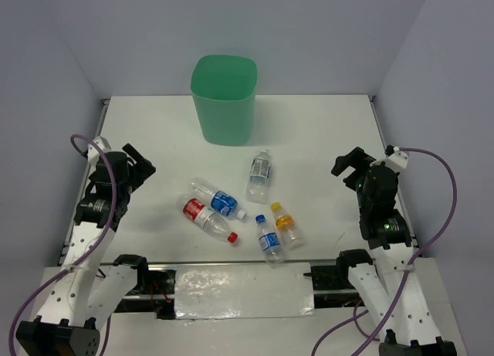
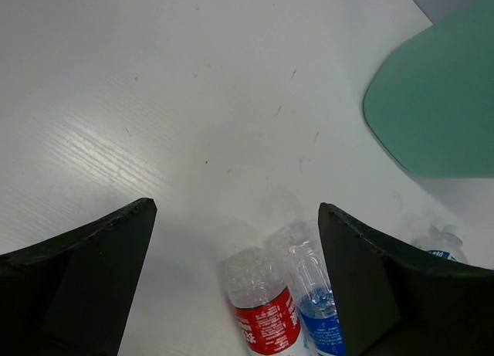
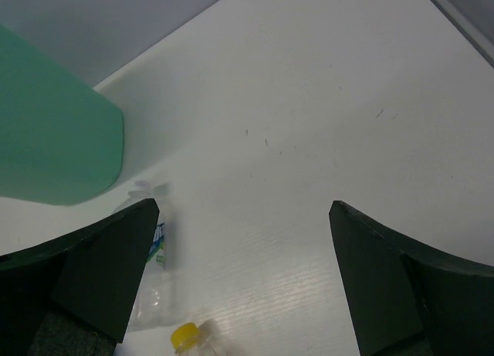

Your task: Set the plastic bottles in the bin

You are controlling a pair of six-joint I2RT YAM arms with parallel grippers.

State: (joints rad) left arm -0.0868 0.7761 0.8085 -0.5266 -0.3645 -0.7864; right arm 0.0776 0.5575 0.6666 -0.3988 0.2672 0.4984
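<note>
Found left gripper [image 1: 141,160] above the left part of the flat white table [image 1: 154,124], jaws spread wide, nothing between them, touching nothing. Noted its black fingers [image 2: 77,279] framing bare tabletop in the left wrist view, with two bottle bases low in the gap.

Logged the red-labelled clear plastic bottle with red cap [image 1: 207,219] as leftmost of the cluster near the table's middle, cap toward the near right. Logged the blue-labelled clear plastic bottle with white cap [image 1: 218,200] just behind it, roughly parallel; could not tell whether touching.

Found the tall mint-green plastic bin [image 1: 224,100] upright near the table's far edge, behind the cluster, mouth upward.

Placed the pale-labelled clear plastic bottle with white cap [image 1: 260,174] nearest the bin, cap pointing toward the far edge. Placed the blue-capped clear plastic bottle [image 1: 268,239] nearest the arm bases, cap pointing away from them. Placed the yellow-capped clear plastic bottle with an orange label [image 1: 285,225] just beside that one, on its right. Found all five lying on their sides on the table, outside the bin.

Found right gripper [image 1: 346,164] above the right part of the table, jaws spread wide, gripping nothing, well apart from the cluster. Noted, in the right wrist view, green bin wall at upper left, with the pale-labelled bottle and the yellow cap low by the left-hand finger.
</note>
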